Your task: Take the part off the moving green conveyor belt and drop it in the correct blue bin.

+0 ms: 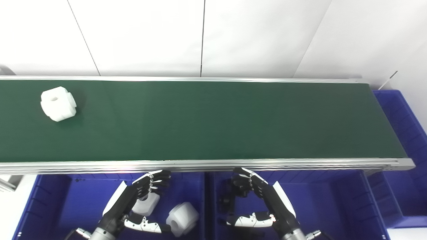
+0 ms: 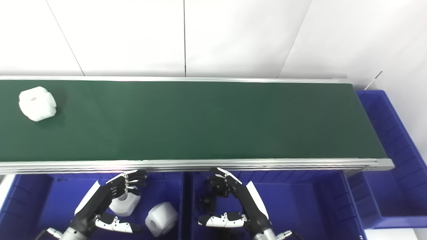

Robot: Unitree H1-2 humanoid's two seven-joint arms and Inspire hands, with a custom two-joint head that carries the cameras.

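A white blocky part with a round hole (image 1: 58,103) lies on the green conveyor belt (image 1: 213,120) at its far left; it also shows in the right eye view (image 2: 37,103). My left hand (image 1: 133,200) is open and empty, hovering over the left blue bin (image 1: 50,206) below the belt's near rail. My right hand (image 1: 260,200) is open and empty over the middle blue bin (image 1: 333,206). Both hands are far from the part on the belt.
The left bin holds two white parts (image 1: 182,218) (image 1: 146,204), one partly hidden by my left hand. The middle bin holds small black parts (image 1: 226,202). A third blue bin (image 1: 403,133) sits past the belt's right end. A white wall stands behind.
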